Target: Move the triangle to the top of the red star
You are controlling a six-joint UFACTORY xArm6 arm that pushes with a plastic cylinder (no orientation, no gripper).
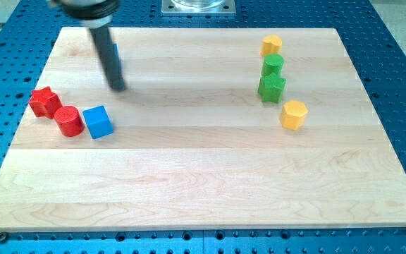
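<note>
The red star [44, 101] lies near the board's left edge. A red cylinder [68, 121] touches it at its lower right, and a blue cube [98, 121] sits just right of the cylinder. My tip [119, 87] rests on the board above and right of the blue cube, apart from it. A sliver of a blue block [115, 51] shows behind the rod near the view's top; its shape is hidden by the rod.
At the view's right stand a yellow block [271, 45], a green cylinder [273, 65], a green star [271, 88] and a yellow hexagon [294, 113]. The wooden board [203, 183] lies on a blue perforated table.
</note>
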